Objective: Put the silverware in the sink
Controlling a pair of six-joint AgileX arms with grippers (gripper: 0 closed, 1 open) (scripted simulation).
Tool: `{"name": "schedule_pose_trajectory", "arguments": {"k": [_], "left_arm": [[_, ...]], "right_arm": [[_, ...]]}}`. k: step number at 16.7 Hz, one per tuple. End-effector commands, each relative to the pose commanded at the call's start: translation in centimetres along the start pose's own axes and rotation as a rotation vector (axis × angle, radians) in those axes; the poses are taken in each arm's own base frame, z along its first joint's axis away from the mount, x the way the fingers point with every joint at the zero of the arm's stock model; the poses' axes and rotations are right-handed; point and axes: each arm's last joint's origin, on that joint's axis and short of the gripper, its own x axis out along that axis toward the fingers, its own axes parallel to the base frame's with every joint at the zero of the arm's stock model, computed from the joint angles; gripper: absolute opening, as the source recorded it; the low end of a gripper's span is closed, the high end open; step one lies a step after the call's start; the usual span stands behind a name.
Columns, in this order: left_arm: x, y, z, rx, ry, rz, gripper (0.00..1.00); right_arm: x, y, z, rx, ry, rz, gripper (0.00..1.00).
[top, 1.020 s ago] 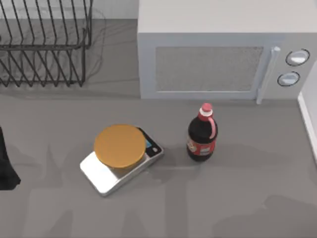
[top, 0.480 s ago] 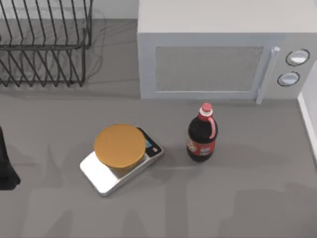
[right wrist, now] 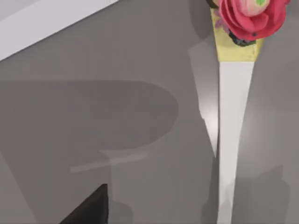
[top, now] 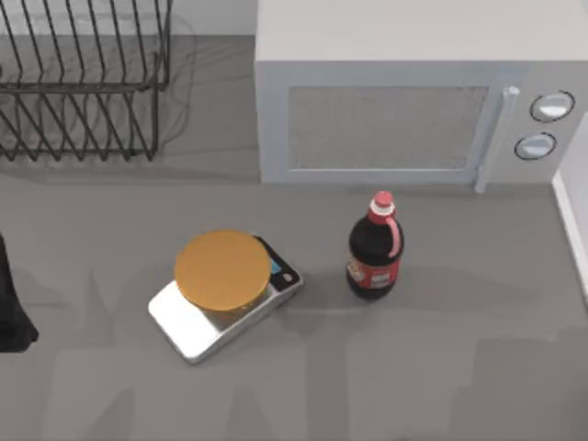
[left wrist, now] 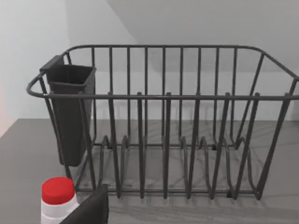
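On counter (top: 459, 367): scale (top: 223, 294), cola bottle (top: 374, 248); left arm (top: 11, 308) at left edge.

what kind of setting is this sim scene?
Most likely a kitchen counter: a microwave at the back, a wire dish rack on the left, and a kitchen scale beside a soda bottle on the grey worktop.

Grey countertop (top: 478, 367) is running wall to wall, soft shadows lying across it; pale wall (left wrist: 28, 56) is standing behind, evenly lit.

No text can be read
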Motion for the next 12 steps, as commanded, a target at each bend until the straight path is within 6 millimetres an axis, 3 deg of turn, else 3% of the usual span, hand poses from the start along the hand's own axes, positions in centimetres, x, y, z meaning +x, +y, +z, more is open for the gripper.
{"name": "schedule_pose_trajectory", "arguments": {"k": [6,11,12], "left_arm": [[0.0,0.0,0.0,0.0,0.0,0.0,1.0],[0.0,0.0,0.0,0.0,0.0,0.0,1.0],[0.0,0.0,0.0,0.0,0.0,0.0,1.0]], "right_arm": [[5.8,-0.1,-0.3,0.0,-0.004,0.001,1.0],[6.3,-0.1,-0.5,0.0,0.0,0.0,1.0],[6.3,-0.1,-0.5,0.0,0.0,0.0,0.92]]}}
